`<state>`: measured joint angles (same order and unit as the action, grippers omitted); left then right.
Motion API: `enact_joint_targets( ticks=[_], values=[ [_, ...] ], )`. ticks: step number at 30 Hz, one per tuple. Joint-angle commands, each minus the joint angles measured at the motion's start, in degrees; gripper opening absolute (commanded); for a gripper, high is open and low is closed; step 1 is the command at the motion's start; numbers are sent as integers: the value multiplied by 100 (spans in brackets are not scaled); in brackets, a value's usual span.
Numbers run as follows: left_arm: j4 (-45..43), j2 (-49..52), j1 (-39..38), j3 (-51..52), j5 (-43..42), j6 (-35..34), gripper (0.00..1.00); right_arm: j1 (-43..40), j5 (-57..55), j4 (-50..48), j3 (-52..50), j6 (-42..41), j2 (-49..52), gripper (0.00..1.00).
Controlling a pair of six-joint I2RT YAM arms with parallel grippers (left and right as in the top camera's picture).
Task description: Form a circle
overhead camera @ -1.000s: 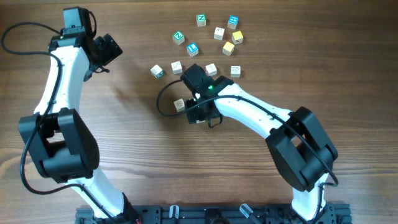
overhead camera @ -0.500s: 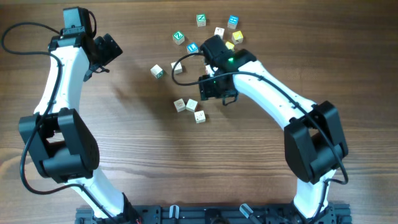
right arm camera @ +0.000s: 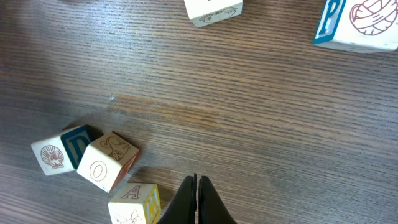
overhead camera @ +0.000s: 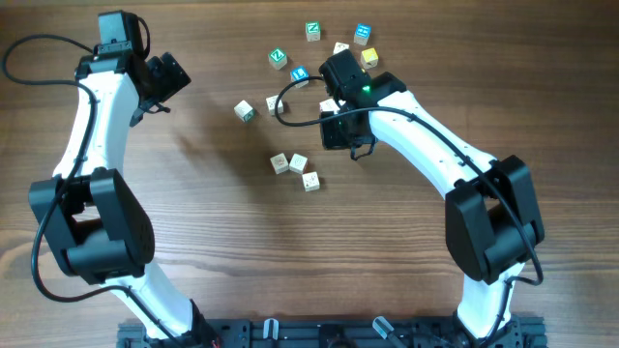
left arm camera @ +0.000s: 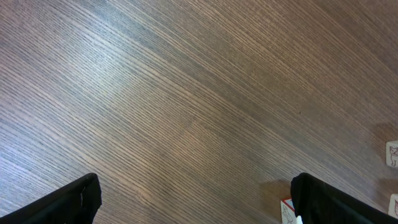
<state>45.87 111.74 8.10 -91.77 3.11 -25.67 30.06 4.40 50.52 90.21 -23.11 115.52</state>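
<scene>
Three cream letter cubes lie close together in a short arc: a shell cube (overhead camera: 280,163) (right arm camera: 59,152), an O cube (overhead camera: 298,163) (right arm camera: 107,160) and an A cube with a yellow side (overhead camera: 310,181) (right arm camera: 134,204). My right gripper (overhead camera: 350,147) (right arm camera: 198,190) hovers just right of them, shut with nothing between its fingers. My left gripper (overhead camera: 169,75) (left arm camera: 199,208) stands wide open over bare wood at the far left. A red-edged cube (left arm camera: 285,211) sits beside its right finger.
Loose cubes lie scattered at the back: green-faced ones (overhead camera: 278,58) (overhead camera: 312,31), blue-faced ones (overhead camera: 299,73) (overhead camera: 363,35), a yellow one (overhead camera: 368,58), cream ones (overhead camera: 245,111) (overhead camera: 274,103) (overhead camera: 340,48). The right wrist view shows a cream cube (right arm camera: 212,9) and a blue P cube (right arm camera: 357,25).
My right arm has pulled back from the cluster toward the loose cubes, and its jaws have closed empty. All three cluster cubes now show uncovered. The left arm has not moved.
</scene>
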Motion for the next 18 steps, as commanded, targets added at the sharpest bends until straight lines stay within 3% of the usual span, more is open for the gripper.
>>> enact_joint_targets(
  ticks=[1,9,13,18],
  values=[
    [-15,-4,7,0,-7,-50,100,24,-81,-35,-24,-136,0,4],
    [-15,-4,7,0,-7,-50,100,31,393,-240,-35,-155,0,4],
    [-15,-4,7,0,-7,-50,100,61,1082,-822,-35,-289,0,4],
    [-15,-4,7,0,-7,-50,100,149,382,-282,-33,-848,0,4]
  ],
)
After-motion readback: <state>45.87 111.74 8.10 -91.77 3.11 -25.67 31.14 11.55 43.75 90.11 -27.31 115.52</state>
